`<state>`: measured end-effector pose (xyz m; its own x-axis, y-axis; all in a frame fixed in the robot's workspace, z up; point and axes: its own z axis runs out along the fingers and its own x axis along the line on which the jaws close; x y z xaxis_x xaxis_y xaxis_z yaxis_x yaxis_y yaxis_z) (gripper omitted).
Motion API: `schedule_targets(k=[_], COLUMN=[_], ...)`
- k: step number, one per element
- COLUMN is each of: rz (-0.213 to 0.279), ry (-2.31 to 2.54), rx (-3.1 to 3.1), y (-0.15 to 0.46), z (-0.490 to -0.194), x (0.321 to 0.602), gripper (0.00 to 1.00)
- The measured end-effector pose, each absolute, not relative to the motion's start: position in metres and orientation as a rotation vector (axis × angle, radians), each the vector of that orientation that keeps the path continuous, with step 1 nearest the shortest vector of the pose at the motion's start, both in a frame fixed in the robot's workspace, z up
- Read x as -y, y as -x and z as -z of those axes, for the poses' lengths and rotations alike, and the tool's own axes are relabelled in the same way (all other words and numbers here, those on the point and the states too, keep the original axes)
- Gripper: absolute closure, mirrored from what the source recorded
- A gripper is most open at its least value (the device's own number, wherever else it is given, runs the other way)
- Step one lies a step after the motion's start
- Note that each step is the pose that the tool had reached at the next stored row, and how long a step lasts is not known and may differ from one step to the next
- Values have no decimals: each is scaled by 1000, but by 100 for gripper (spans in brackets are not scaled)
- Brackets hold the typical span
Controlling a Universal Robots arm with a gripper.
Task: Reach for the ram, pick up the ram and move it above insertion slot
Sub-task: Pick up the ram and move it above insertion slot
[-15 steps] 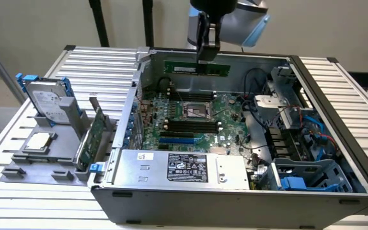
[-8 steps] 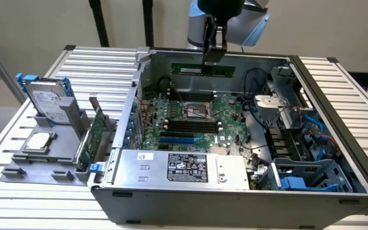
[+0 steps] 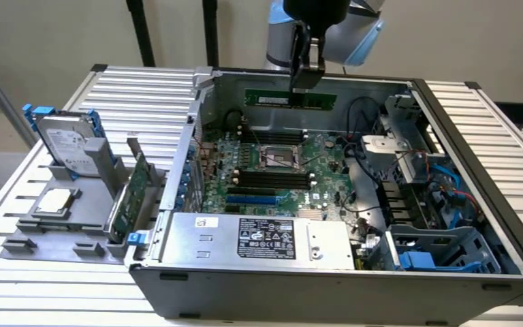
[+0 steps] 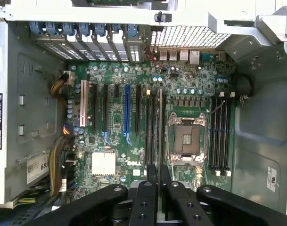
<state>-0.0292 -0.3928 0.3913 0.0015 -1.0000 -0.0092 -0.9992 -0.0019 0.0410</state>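
Observation:
My gripper (image 3: 304, 86) is shut on the ram (image 3: 291, 99), a long thin green stick that hangs level over the back of the open computer case (image 3: 479, 177), well above the motherboard (image 3: 325, 153). In the wrist view the ram (image 4: 160, 136) is seen edge-on as a thin dark line running out from between the gripper (image 4: 160, 178) fingers. It lies along the black memory slots (image 4: 150, 127) beside the CPU socket (image 4: 185, 139). Those slots (image 3: 271, 178) sit lower down in the exterior view, nearer the front than the ram.
A wider green expansion card (image 3: 130, 197) and a hard drive (image 3: 66, 146) stand in a grey holder on the exterior view's left. The power supply (image 3: 252, 238) fills the case's front. Cables and a blue drive cage (image 3: 434, 255) crowd the exterior view's right side.

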Motion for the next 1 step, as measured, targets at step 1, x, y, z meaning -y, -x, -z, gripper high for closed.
schedule_targets(k=[1], rz=[55], ry=[-2207], rx=[2203], y=[29], z=[-391], x=[393], gripper=[86])
